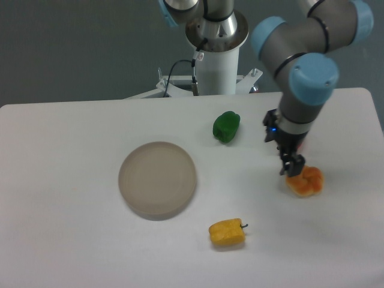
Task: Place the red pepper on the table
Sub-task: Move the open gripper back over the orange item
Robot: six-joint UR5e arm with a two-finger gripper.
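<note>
White worktop [72,252] ahead of you: pincer [291,166] hangs beside the orange item [305,182] at three o'clock, grip open, red pepper hidden, so confirm its place.

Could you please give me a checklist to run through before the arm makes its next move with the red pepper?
1. Red pepper located: cannot tell; it is not in plain view and may be hidden behind the wrist.
2. Gripper grip state: ok; the jaws are open and empty.
3. Clearance from the orange item: ok; the fingertips are high above the table.
4. Bare table available for placing: ok; there is open white surface left of the gripper.
5. Green pepper, plate and yellow pepper apart from the gripper: ok.
</note>
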